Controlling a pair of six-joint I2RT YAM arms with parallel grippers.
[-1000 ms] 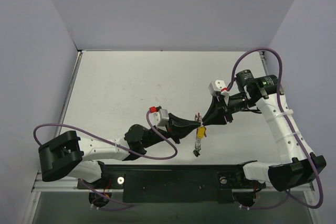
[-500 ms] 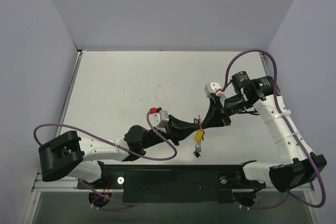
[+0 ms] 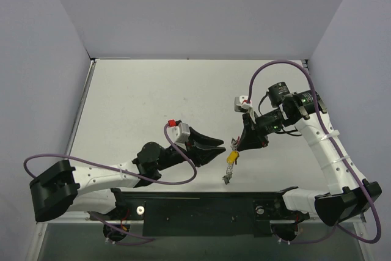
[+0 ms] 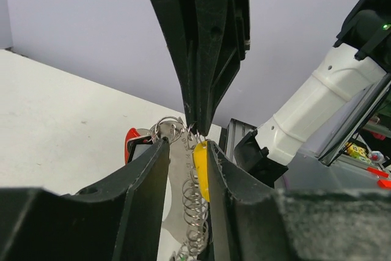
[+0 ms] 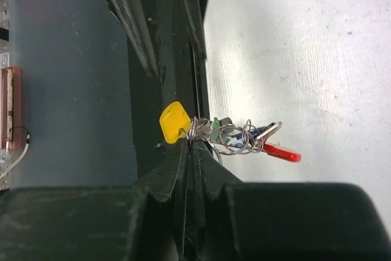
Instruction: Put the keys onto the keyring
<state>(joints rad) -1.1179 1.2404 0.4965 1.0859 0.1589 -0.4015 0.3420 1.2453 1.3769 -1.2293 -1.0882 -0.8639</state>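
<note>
You had the right gripper pinched shut on the keyring, holding it clear of the table. A yellow key hung just beside its fingertips, with a red key and a green one bunched on the ring's far side. The chain dangled below the grip. Your left gripper stood directly opposite, jaws partly apart and holding nothing. From its own wrist camera, the yellow key and chain lined up in the gap ahead of it.

This looked like a regrasp to work a key along the ring; whether every key was already threaded could not be told. To do it well, you would need to hold the right pinch steady and ease the left gripper straight forward. It should close on the yellow head rather than the chain. A sideways tug risked pulling the thin ring out of the pinch.
</note>
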